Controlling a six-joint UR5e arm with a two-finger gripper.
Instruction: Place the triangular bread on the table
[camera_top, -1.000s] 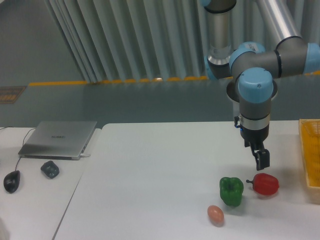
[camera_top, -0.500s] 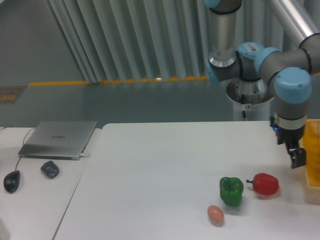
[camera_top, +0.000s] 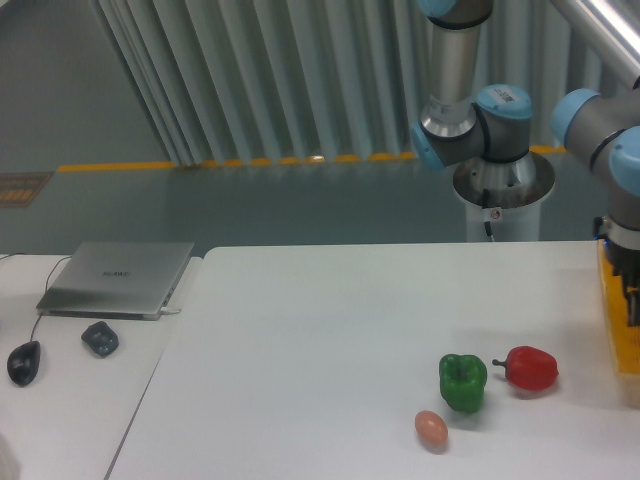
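At the right edge, over the yellow basket (camera_top: 622, 330) on the desk (camera_top: 300, 340), the end effector is cut off, its opening untellable; the triangular bread is unseen, likely light, soft, best gripped gently across its flat sides.

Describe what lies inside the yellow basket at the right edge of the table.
Only a strip of the yellow basket shows. Its mesh wall and the arm's wrist hide the inside; no bread is visible, and the pincer is partly out of sight.
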